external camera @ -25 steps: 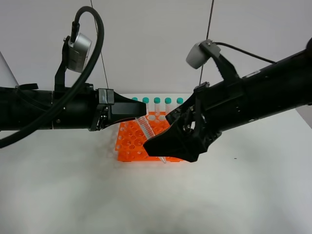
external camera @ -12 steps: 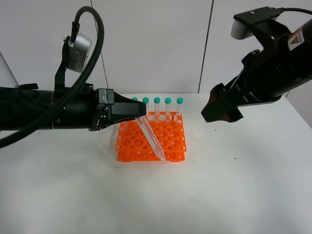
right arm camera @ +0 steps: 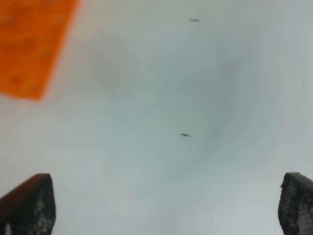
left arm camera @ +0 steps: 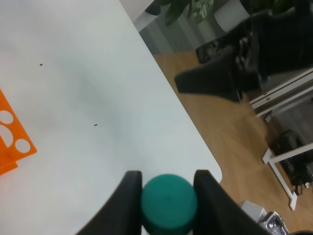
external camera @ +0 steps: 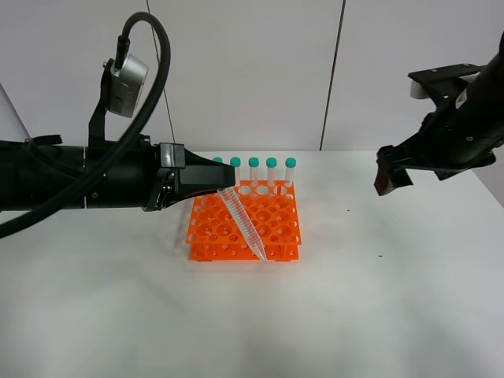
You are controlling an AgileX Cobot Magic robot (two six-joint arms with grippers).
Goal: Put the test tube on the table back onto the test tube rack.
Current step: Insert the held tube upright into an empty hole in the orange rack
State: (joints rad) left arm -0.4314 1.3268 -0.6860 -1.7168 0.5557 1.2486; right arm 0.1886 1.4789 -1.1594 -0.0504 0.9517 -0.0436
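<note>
The test tube [external camera: 244, 224], clamped in the left gripper [external camera: 227, 186], tilts over the test tube rack [external camera: 277, 228]; the right gripper [external camera: 387, 172] gapes empty. We should right it over 1 free hole before lowering.

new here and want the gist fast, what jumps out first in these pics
The orange rack stands in the middle of the table, green-capped tubes lining its back edge. The left hand grips a tilted tube by its cap, tip down at the rack's front. The right hand hangs open, high at the right.
</note>
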